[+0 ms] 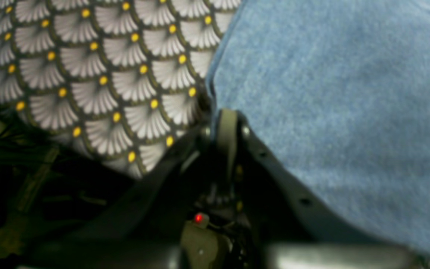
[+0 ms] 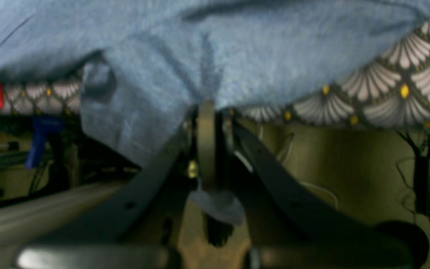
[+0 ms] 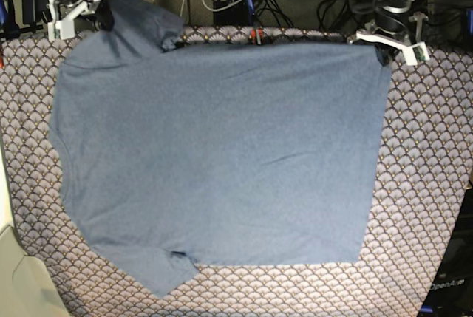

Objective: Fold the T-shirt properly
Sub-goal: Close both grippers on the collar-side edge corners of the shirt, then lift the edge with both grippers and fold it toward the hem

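Cloth fills the left wrist view: one blue T-shirt (image 1: 342, 123) lies on one patterned tablecloth (image 1: 99, 74), and the left gripper (image 1: 227, 125) is pinched shut on the shirt's edge.

In the right wrist view, the right gripper (image 2: 207, 123) is pinched shut on the T-shirt (image 2: 215, 56) too.

From the base view, one T-shirt (image 3: 222, 154) lies spread flat on the tablecloth (image 3: 421, 184), two arms holding its far corners.

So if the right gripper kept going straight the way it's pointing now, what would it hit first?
The T-shirt. The right gripper is already shut on its edge, and blue fabric fills the view straight ahead, so it would push into more shirt, then likely the patterned tablecloth beneath, though depth is unclear.
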`<action>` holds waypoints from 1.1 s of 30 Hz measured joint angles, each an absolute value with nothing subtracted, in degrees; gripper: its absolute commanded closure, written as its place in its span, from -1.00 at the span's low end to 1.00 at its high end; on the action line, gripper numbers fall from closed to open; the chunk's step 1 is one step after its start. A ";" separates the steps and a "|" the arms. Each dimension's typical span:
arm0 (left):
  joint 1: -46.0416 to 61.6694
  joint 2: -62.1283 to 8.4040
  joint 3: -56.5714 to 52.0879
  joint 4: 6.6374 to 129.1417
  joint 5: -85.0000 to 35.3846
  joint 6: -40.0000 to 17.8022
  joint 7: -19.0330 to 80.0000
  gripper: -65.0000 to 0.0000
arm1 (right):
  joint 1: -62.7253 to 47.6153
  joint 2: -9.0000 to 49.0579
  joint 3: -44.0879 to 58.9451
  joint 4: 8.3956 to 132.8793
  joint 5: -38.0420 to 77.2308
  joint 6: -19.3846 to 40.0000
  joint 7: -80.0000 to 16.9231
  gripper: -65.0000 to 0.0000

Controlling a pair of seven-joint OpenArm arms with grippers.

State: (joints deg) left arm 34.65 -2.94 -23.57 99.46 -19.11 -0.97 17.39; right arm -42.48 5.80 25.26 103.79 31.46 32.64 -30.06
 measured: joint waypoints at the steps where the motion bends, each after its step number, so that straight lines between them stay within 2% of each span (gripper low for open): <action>1: 35.00 -2.79 -24.25 99.98 -19.18 -1.02 17.54 0.99 | -42.76 5.82 25.65 103.79 31.35 33.08 -30.09 1.00; 7: 36.64 -2.83 -25.76 102.08 -19.16 -1.13 17.39 0.99 | -42.85 5.85 27.53 104.53 31.33 34.30 -30.22 1.00; 10: 36.64 -2.83 -25.76 102.65 -19.14 -1.10 17.39 0.99 | -42.92 5.80 28.75 106.17 31.22 37.76 -30.63 1.00; 15: 35.75 -2.85 -25.63 102.80 -19.09 -1.06 17.45 0.99 | -41.82 5.67 29.47 109.40 31.24 38.74 -30.63 1.00; 21: 30.65 -2.85 -25.41 102.76 -18.61 -0.67 17.63 0.99 | -35.24 6.24 29.45 109.56 30.83 39.05 -31.07 1.00; 28: 22.06 -3.60 -25.43 102.32 -18.41 -0.54 18.72 0.99 | -26.55 10.28 29.45 109.08 30.41 38.13 -35.05 1.00; 33: 13.72 -3.33 -25.39 101.97 -13.43 -0.95 29.76 0.99 | -16.34 11.25 29.02 104.20 23.73 36.88 -40.93 1.00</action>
State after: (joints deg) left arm 13.72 -3.33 -25.39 101.97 -13.43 -0.95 29.76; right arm -16.34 11.25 29.02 104.20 23.73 36.88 -40.93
